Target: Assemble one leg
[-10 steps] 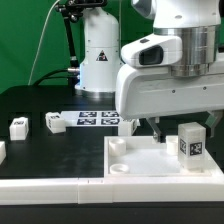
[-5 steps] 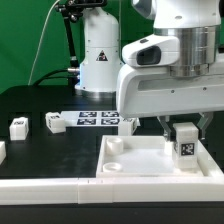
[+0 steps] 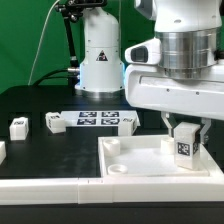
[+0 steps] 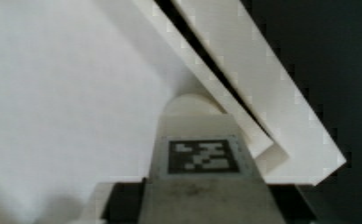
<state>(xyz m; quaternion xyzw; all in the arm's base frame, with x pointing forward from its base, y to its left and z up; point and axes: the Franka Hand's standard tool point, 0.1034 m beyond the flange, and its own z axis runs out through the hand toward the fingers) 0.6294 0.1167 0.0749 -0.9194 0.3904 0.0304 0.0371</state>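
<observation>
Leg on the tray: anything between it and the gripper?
Nothing visible. The gripper is shut on the leg, holding it at the tray's corner on the exterior view's right.

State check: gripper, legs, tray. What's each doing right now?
gripper: shut on the leg.
leg: upright, clamped between the fingers over the tray; contact with it not visible.
tray: flat on the table, visible holes empty.
spare legs: free on the table.
</observation>
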